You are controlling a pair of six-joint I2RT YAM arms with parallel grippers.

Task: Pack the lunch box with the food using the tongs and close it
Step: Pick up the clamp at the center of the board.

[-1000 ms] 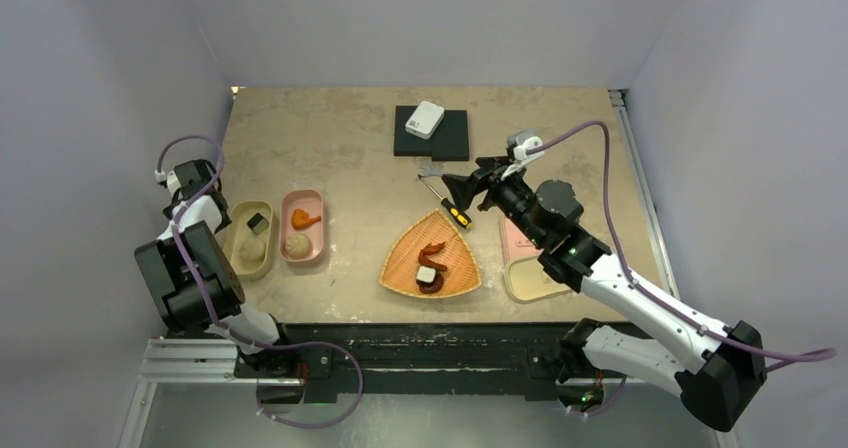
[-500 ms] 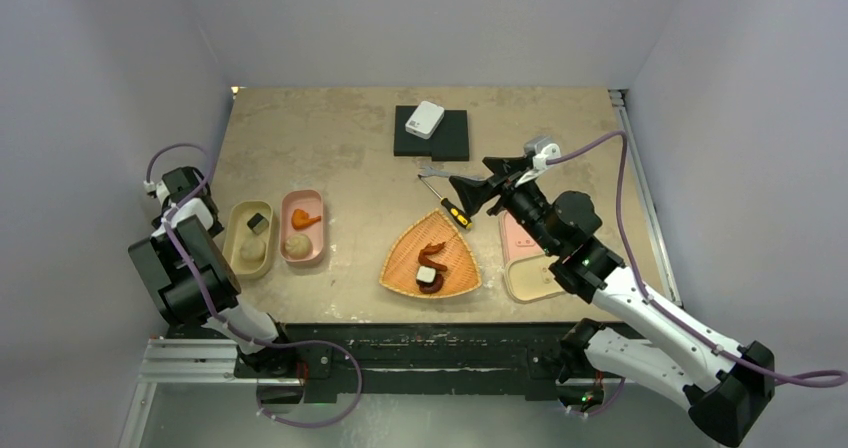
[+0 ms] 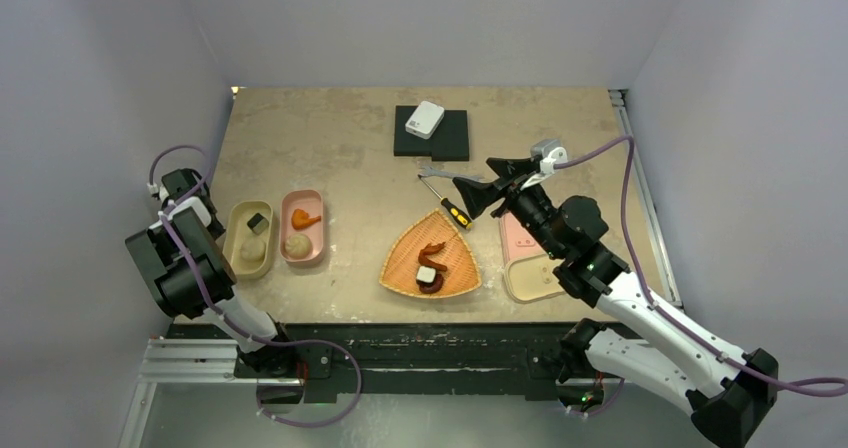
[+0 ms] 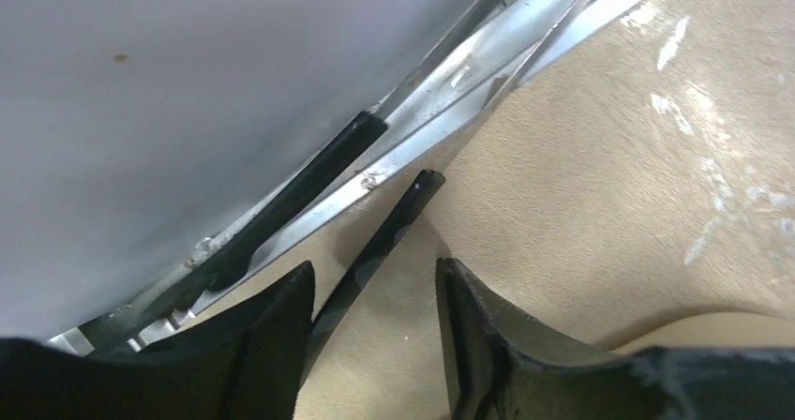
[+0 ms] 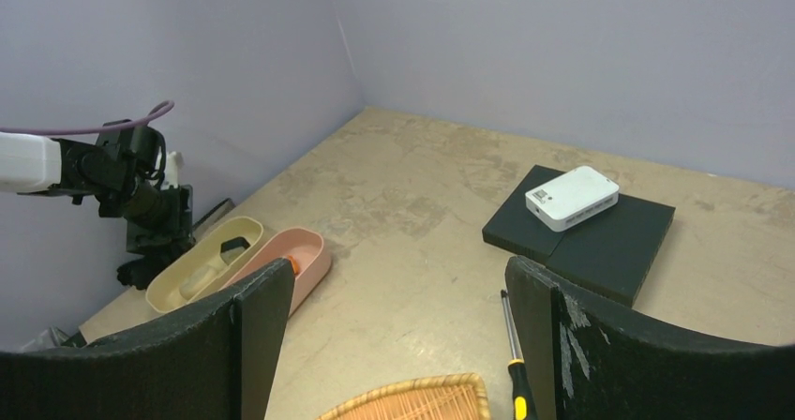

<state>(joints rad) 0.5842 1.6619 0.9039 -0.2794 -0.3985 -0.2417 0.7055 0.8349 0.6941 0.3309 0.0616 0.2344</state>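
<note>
The lunch box is two open trays, beige (image 3: 238, 230) and pink (image 3: 312, 236), each holding food: a bun (image 3: 296, 243), an orange bit (image 3: 305, 216), a black piece (image 3: 257, 222). More food (image 3: 430, 264) lies on the woven basket (image 3: 400, 268). One slim dark arm of the tongs (image 4: 386, 231) lies on the table by the left rail. It sits between the fingers of my left gripper (image 4: 373, 264), close to the left one, and the jaws stand apart. My right gripper (image 3: 478, 193) hovers open and empty above the basket's far corner.
Two lids, pink (image 3: 515, 230) and beige (image 3: 528, 280), lie under the right arm. A screwdriver (image 3: 456, 213) and a wrench (image 3: 447, 175) lie behind the basket. A black pad (image 3: 450, 140) carries a white box (image 3: 425, 119). The side wall and metal rail (image 4: 487, 59) are close to my left gripper.
The left arm has lowered its gripper a little toward the table. The right arm has drifted right, its gripper still wide open.
</note>
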